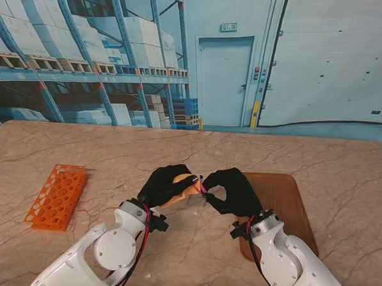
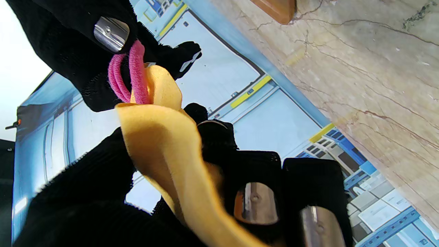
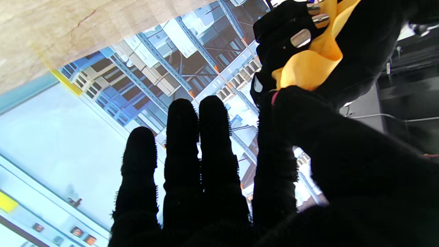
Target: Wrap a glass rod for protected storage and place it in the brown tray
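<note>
My left hand (image 1: 165, 185) grips the yellow cloth bundle (image 2: 161, 144) above the worktop (image 1: 113, 152), just beside the brown tray (image 1: 284, 193). My right hand (image 1: 230, 191) pinches a pink hair band (image 2: 132, 77) around the bundle's end between thumb and forefinger, its other fingers (image 3: 181, 137) straight. The glass rod itself is hidden. An orange rack (image 1: 57, 195) lies well apart from the tray.

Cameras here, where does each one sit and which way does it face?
Stand view: above the shoulders, looking down at the marble table; both arms, left hand, right hand.
Left wrist view: along the left fingers, facing the yellow cloth wrap and pink elastic band.
Right wrist view: along the right fingers toward the wrap.
All share the wrap.
</note>
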### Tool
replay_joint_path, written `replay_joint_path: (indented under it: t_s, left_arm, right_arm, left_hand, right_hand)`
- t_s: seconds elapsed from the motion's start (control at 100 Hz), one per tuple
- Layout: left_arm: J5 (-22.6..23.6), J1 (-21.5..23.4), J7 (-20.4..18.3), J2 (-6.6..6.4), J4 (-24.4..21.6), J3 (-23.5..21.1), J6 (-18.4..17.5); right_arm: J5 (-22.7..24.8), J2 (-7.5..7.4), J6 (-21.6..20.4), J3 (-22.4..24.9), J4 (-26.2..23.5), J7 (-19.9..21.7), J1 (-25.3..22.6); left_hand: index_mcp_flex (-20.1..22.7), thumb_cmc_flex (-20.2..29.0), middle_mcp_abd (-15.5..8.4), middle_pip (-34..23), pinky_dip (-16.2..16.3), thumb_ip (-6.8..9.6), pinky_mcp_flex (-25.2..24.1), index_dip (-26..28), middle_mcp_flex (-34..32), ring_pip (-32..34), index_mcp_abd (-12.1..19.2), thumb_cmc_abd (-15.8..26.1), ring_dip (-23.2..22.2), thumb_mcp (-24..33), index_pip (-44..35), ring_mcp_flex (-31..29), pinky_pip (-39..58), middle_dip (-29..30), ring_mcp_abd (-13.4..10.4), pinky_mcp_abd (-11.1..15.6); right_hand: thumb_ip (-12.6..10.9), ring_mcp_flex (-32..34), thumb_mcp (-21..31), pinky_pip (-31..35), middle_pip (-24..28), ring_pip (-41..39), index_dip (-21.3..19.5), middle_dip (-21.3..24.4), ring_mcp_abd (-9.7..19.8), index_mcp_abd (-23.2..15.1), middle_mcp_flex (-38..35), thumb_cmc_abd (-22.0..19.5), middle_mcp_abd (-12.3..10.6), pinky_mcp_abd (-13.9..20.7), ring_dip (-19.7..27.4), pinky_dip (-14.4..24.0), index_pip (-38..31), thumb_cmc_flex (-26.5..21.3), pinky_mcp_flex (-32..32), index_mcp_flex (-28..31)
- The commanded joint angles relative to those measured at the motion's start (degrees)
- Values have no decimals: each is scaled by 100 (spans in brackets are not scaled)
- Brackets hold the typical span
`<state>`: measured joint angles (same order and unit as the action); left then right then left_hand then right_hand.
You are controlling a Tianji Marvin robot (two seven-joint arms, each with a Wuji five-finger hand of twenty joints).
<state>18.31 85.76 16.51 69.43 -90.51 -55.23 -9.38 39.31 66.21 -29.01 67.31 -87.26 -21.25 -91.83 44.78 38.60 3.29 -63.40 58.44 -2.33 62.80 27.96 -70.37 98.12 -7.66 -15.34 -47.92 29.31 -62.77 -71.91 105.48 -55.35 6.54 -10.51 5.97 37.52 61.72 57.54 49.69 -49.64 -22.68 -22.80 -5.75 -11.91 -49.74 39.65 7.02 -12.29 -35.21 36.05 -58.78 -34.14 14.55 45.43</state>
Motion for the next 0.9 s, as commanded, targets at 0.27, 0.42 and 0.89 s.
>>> replay_joint_path:
  t_s: [0.27,0.42,0.89]
  left_arm:
    - [-25,7,-54,23,-6,27,142]
    - [-28,6,-122,6,-13,27,166]
    - [-81,9,-472,-75,-97,57,273]
  right_arm:
    - [970,-89,-462,81,63,-651,58]
    - [1231,-117,-553,115,69,-852,98]
    - [1901,-226,-711,137,148,-1343,251]
  left_hand:
    - [-67,328,-155,-331,-42,24,107,11,-238,493,-88,29,27,-87,-115,-85,1450,-98,28,395]
    - [-18,348,-157,-351,-20,41,107,0,-273,488,-122,8,23,-85,-105,-85,1450,-102,4,384]
    - [34,345,-162,-413,75,60,105,-24,-363,537,-155,-27,-14,-32,-66,-86,1450,-152,9,350]
  right_hand:
    - [138,19,46,243,196,-193,-25,44,59,-260,6,-136,103,-86,-84,-115,-445,-144,-124,116]
    - [148,5,33,274,201,-211,-28,48,46,-258,23,-140,118,-96,-81,-134,-444,-160,-134,114]
    - [188,-27,-63,337,202,-227,-92,59,59,-312,71,-208,109,-92,-49,-221,-437,-215,-159,64]
